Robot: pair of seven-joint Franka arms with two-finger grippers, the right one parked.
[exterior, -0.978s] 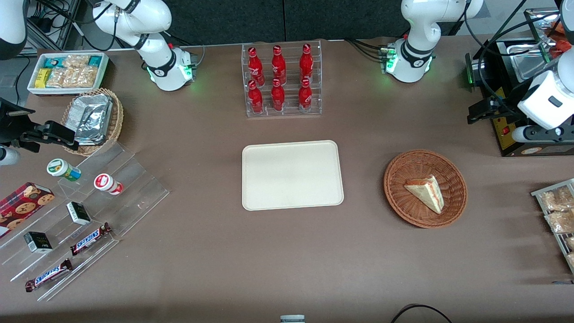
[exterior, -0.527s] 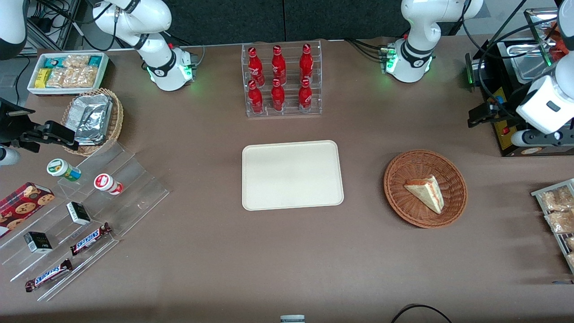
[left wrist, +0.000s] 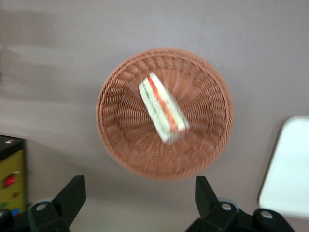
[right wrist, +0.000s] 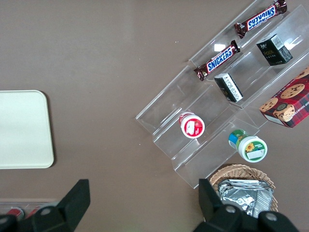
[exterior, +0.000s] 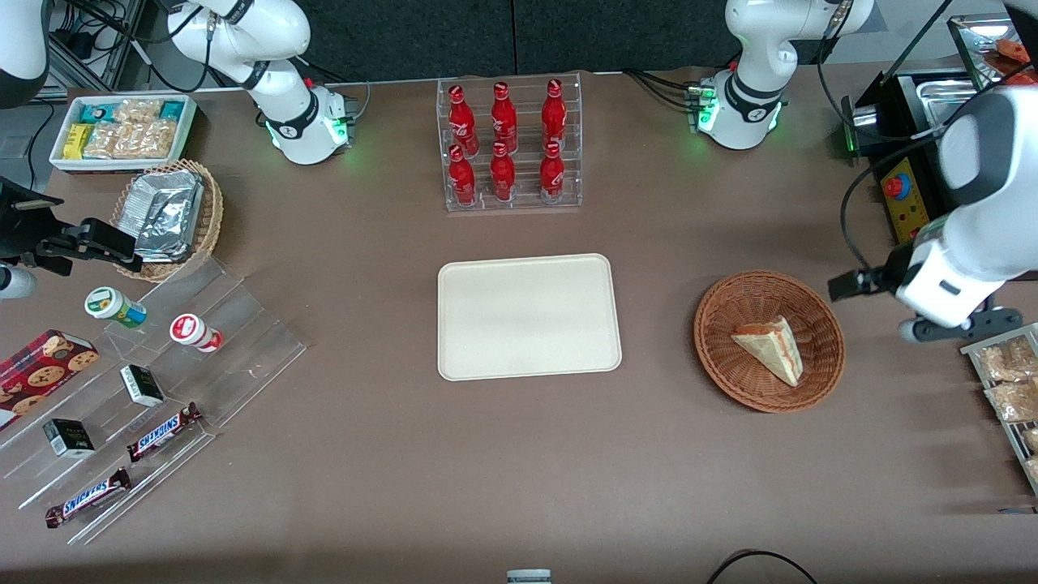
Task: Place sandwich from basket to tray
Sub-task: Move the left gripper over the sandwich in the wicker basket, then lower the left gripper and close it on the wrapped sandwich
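The sandwich (exterior: 770,347), a pale wedge with a red-orange stripe, lies in the round reddish-brown basket (exterior: 714,324). The cream tray (exterior: 527,316) sits bare at mid-table, beside the basket toward the parked arm's end. My gripper (exterior: 949,326) hovers above the table beside the basket, toward the working arm's end. In the left wrist view the gripper (left wrist: 139,198) is open with only bare table between its black fingers (left wrist: 72,198). That view also shows the sandwich (left wrist: 163,107), the basket (left wrist: 116,125) and a corner of the tray (left wrist: 289,169).
A black box with a red button (exterior: 904,195) and a rack of snack packets (exterior: 1005,381) flank the gripper. A rack of red bottles (exterior: 509,146) stands farther from the camera than the tray. Acrylic steps with snacks (exterior: 146,381) and a tan foil-packet basket (exterior: 170,215) lie toward the parked arm's end.
The left arm has swung down from over the black box, nearer to the front camera and closer to the basket. The sandwich, basket and tray have not moved.
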